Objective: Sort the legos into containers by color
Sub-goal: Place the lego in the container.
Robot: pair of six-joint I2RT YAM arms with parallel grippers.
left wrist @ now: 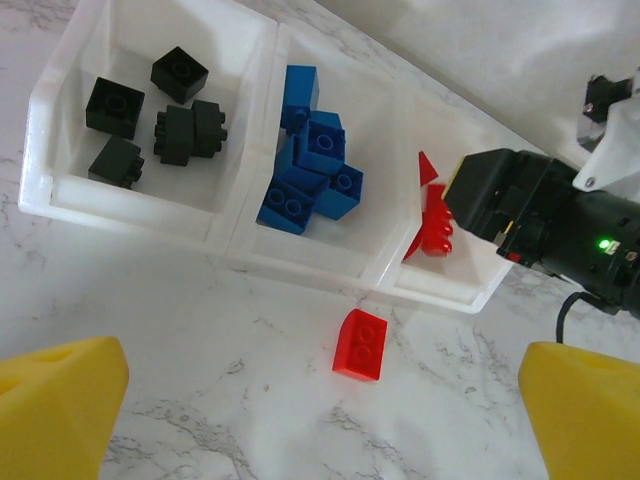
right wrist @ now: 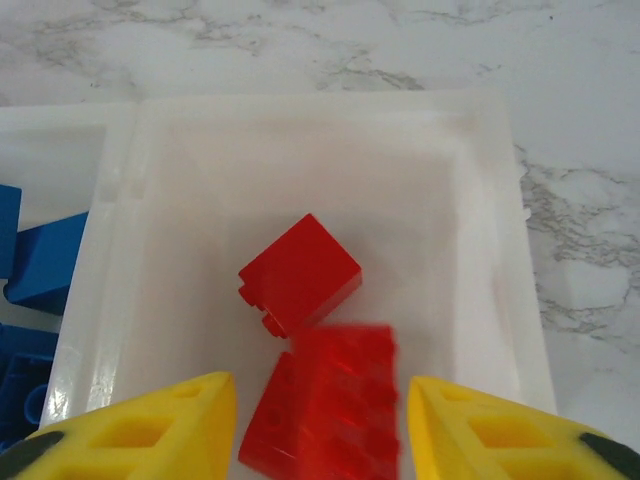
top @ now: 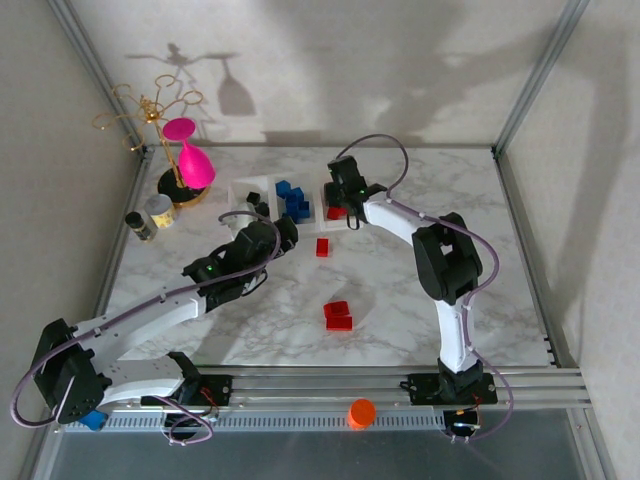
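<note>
Jaws of the right gripper [right wrist: 320, 400] sit a bit open over the end bin [right wrist: 515, 230], a blurry red lego [right wrist: 345, 380] loose between them, and the left gripper [left wrist: 322, 410] gapes empty over a stray red lego [left wrist: 360, 345] just outside that bin.

Lab rig (aluminium-framed marble table [top: 280, 320]).

My left arm [top: 150, 322] & right arm [top: 455, 335]: white tubes w/ fat black joints, a thin purple cable [top: 492, 262] looping along each. Chunky yellow wedge fingers [right wrist: 140, 430]. Tiny green light [left wrist: 603, 243] on my black right wrist.
</note>
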